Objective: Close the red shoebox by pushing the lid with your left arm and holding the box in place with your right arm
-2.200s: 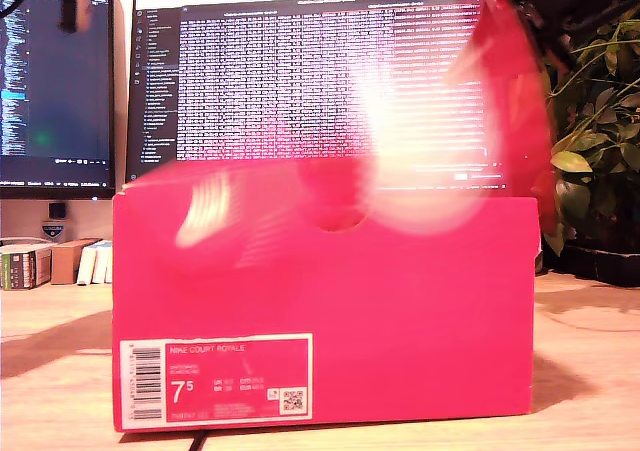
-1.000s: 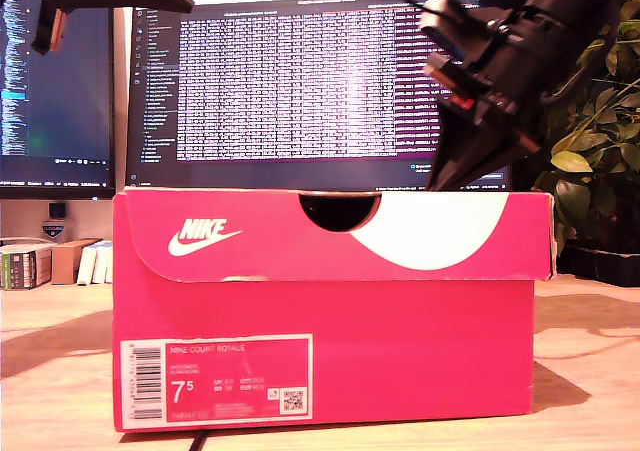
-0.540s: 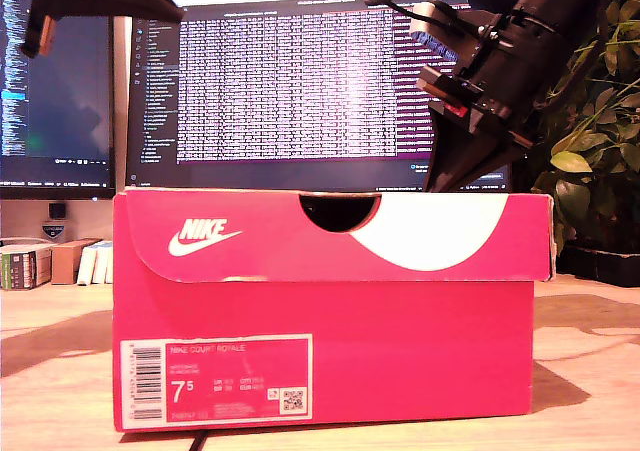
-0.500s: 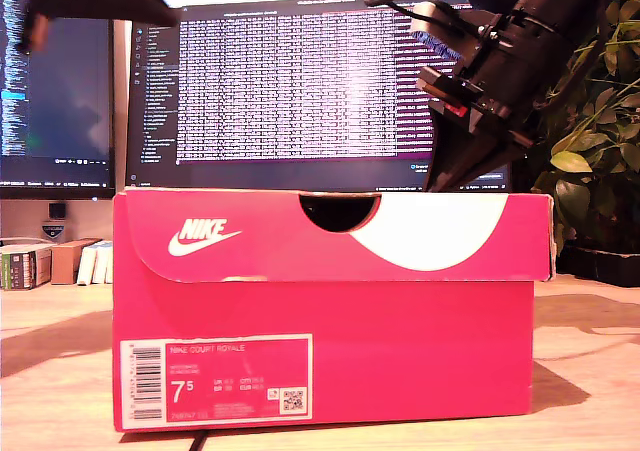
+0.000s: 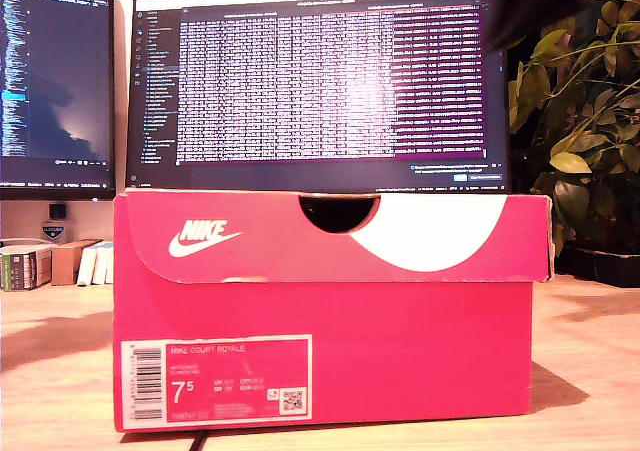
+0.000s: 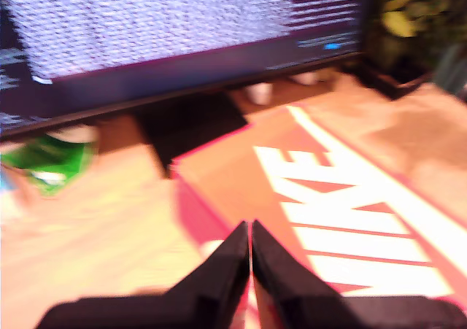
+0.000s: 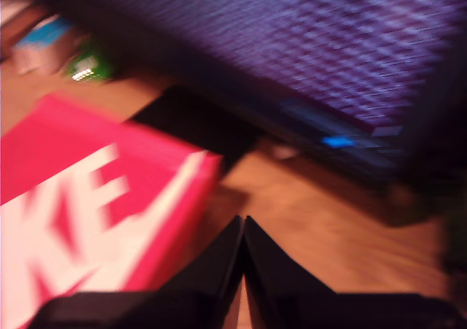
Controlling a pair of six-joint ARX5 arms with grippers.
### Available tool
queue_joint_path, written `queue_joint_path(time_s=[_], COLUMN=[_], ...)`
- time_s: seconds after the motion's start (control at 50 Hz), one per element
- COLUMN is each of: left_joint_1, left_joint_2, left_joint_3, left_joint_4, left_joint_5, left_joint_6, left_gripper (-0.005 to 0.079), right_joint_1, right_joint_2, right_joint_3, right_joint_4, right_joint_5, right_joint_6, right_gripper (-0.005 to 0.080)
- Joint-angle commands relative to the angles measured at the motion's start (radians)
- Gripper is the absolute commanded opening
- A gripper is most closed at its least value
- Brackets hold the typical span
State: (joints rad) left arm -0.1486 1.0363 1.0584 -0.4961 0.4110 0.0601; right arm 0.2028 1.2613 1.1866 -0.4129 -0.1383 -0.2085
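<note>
The red shoebox stands on the wooden table with its lid down flat over it, white swoosh on the lid's front flap. Only part of one arm shows, blurred, in the exterior view's top right corner. The first wrist view is blurred: my first gripper is shut with nothing in it, hovering above the shoebox lid with its big white lettering. In the blurred second wrist view my second gripper is also shut and empty, above the table just off the corner of the lid.
Two lit monitors stand behind the box. A leafy plant fills the exterior view's right. Small books and boxes sit at that view's left. A green object lies by the monitor foot.
The lid swung down and now lies shut. Of the two arms above the box half a second ago, one has left the exterior view and the other has drawn back to its top right corner.
</note>
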Motion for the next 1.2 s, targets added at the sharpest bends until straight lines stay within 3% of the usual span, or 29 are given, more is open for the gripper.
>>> queue_joint_path(time_s=[0.0, 0.18, 0.42, 0.76, 0.9, 1.18], left_joint_1=[0.022, 0.079, 0.149, 0.214, 0.243, 0.246], left_joint_2=[0.002, -0.023, -0.059, -0.219, -0.321, -0.425], left_joint_3=[0.008, -0.012, -0.117, -0.352, -0.461, -0.555], left_joint_4=[0.019, 0.077, 0.157, 0.319, 0.396, 0.469], left_joint_5=[0.001, 0.021, 0.085, 0.079, 0.067, 0.062], left_joint_6=[0.038, 0.058, 0.093, 0.08, 0.044, -0.004], left_gripper=[-0.0019, -0.0019, -0.0019, -0.0019, -0.0019, -0.0019], right_joint_1=[-0.035, -0.137, -0.234, -0.255, -0.263, -0.26], right_joint_2=[-0.008, -0.108, -0.306, -0.508, -0.547, -0.602], right_joint_3=[-0.014, -0.082, -0.321, -0.576, -0.649, -0.783], right_joint_4=[-0.003, 0.034, 0.195, 0.417, 0.475, 0.642], right_joint_5=[0.008, 0.008, 0.006, 0.006, -0.041, -0.045], right_joint_6=[0.018, 0.029, 0.052, 0.044, 0.053, 0.142], right_gripper=[-0.0013, -0.0013, -0.0013, -0.0013, -0.0013, -0.0013])
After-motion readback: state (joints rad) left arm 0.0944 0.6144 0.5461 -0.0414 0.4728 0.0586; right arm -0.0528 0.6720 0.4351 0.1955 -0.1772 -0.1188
